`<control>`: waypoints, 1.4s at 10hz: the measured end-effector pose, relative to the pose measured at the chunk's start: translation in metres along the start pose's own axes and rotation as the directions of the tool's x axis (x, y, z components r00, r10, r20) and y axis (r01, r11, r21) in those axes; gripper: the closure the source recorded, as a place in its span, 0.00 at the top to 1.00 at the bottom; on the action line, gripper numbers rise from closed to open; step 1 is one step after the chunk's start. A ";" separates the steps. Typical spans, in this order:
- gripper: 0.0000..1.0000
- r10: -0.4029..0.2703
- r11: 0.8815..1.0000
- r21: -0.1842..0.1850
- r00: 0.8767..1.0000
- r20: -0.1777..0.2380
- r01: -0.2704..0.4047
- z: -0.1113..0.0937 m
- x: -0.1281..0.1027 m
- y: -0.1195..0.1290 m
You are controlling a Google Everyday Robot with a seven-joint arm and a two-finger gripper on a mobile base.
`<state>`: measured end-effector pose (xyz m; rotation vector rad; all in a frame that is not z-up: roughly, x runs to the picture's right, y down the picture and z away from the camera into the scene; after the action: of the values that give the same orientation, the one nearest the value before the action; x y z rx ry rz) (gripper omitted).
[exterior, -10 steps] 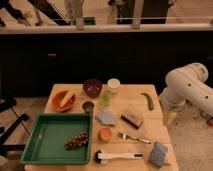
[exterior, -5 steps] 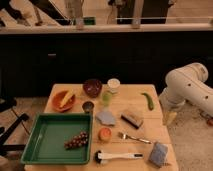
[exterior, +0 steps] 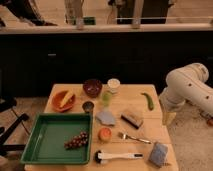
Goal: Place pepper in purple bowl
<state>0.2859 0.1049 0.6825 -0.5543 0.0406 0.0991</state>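
In the camera view the pepper (exterior: pixel 148 100) lies near the right edge of the desk (exterior: pixel 127 100), well apart from the purple bowl (exterior: pixel 92 87). The tool (exterior: pixel 169 117) hangs just off that edge; whether it is spread or pressed together I cannot tell. The pepper is probably light, glossy and slippery, so pinch it across the thicker middle.

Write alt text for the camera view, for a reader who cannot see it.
A green pepper lies on a cluttered wooden table, well right of the purple bowl. The robot's white arm stands off the table's right edge, its claw hanging low beside it.
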 end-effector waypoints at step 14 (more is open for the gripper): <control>0.80 0.677 0.718 -0.121 0.729 -0.107 -0.685 0.120 0.009 -0.140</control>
<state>0.3106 0.0503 0.8575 -0.6748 0.2985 0.8259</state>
